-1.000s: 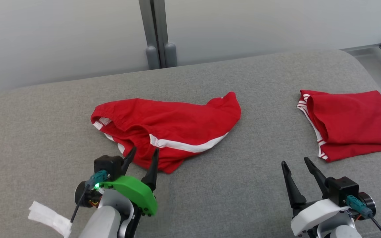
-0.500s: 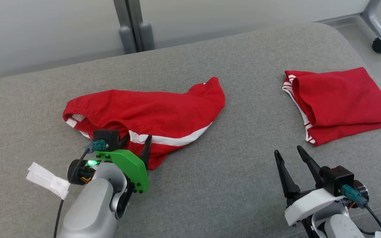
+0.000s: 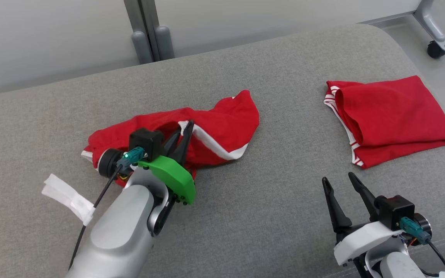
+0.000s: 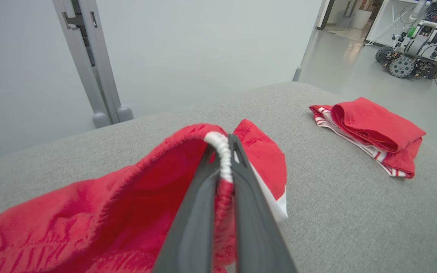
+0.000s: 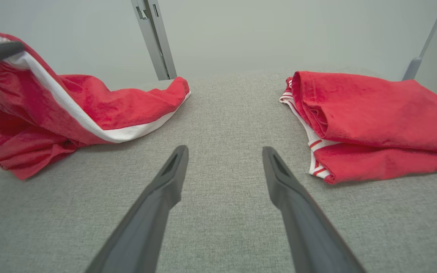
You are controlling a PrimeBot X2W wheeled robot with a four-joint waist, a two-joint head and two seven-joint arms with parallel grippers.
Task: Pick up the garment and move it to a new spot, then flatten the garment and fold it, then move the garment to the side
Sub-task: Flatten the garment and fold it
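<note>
The left pincer [image 3: 183,129] is clamped on the white-edged waistband of the red shorts [image 3: 222,123], holding that edge raised above the grey fabric-covered table [image 3: 265,216]. The rest of the shorts trails on the table around it. The right pincer [image 3: 338,178] hovers with its fingers apart, near a second, folded red garment [image 3: 392,116] lying at the table's right.
</note>
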